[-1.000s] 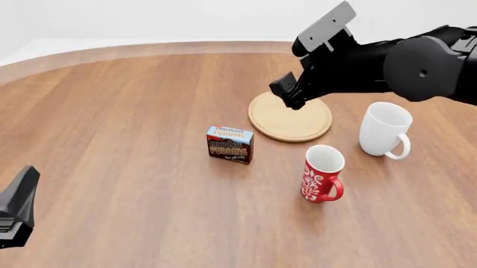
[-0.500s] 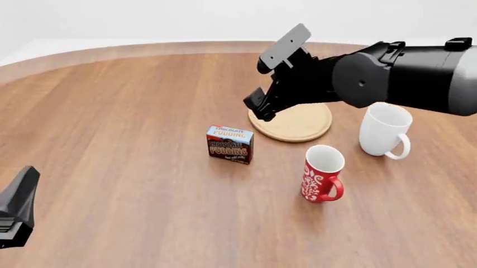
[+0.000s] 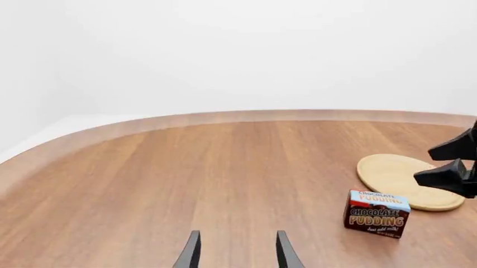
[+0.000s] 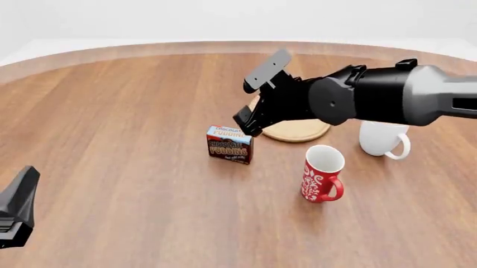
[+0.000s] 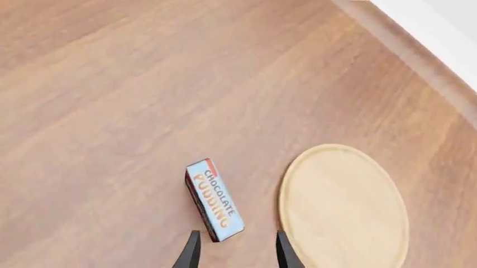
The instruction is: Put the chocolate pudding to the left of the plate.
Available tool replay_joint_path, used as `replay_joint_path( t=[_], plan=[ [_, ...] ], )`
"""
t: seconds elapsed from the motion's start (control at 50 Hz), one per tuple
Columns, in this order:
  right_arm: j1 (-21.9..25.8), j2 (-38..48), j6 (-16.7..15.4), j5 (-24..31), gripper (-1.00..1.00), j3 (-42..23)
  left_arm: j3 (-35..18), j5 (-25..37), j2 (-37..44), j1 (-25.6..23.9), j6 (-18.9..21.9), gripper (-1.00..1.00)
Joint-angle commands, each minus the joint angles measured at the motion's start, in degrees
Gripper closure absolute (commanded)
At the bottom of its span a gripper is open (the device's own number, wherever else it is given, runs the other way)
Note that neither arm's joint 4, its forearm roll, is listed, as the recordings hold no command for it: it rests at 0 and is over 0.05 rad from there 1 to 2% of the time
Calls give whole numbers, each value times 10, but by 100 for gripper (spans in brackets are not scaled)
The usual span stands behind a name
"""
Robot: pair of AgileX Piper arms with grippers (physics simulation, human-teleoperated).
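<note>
Your right pincer (image 4: 249, 124) hangs spread above the pudding box (image 4: 229, 143); lower squarely, then pinch its 2 broad faces.

My right arm reaches in from the right, stretched across the table, wrist angled down and leftward. My right gripper (image 4: 248, 124) hangs above the surface, fingers (image 5: 191, 252) parted, gripping nothing. My left gripper (image 4: 18, 215) sits low at the near left, fingers (image 3: 285, 254) spread apart, empty.
</note>
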Motion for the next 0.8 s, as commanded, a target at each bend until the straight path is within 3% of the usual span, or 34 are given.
replay_joint_path(
  t=[0.02,0.8],
  plan=[
    [6,22,13,-19,-100,7,0,0,0,0,0,-100],
    [4,78,22,-42,-100,-11,0,0,0,0,0,-100]
  ],
)
